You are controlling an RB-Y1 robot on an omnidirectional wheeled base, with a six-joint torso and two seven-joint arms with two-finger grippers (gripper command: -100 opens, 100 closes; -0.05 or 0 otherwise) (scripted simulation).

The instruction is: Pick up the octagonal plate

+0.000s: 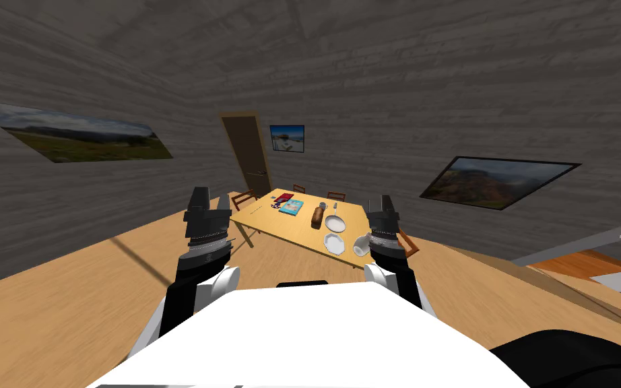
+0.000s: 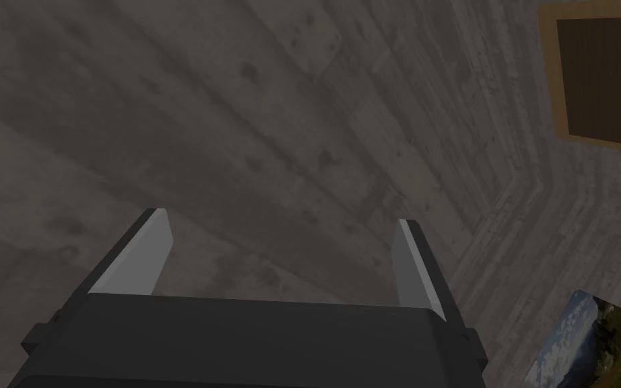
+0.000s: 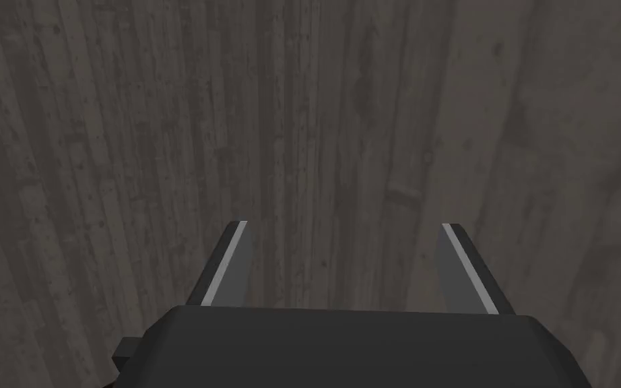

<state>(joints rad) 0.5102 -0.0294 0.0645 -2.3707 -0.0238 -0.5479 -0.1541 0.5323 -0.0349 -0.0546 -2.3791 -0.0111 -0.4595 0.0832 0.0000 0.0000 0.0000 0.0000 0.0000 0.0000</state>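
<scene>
The wooden surface (image 1: 269, 219) bears the octagonal plate (image 1: 333, 243); from it, a round plate (image 1: 335, 221) at 12 o'clock, a white jug (image 1: 362, 244) at 3, a brown block (image 1: 317, 216) and blue book (image 1: 291, 207) toward 11.

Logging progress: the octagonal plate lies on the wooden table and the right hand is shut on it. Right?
No. The right hand is open and empty, as the right wrist view shows; the octagonal plate does lie on the wooden table.

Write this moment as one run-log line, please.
stage: away from table | octagonal plate: on table ahead, untouched | left gripper: open, empty | right gripper: open, empty
</scene>
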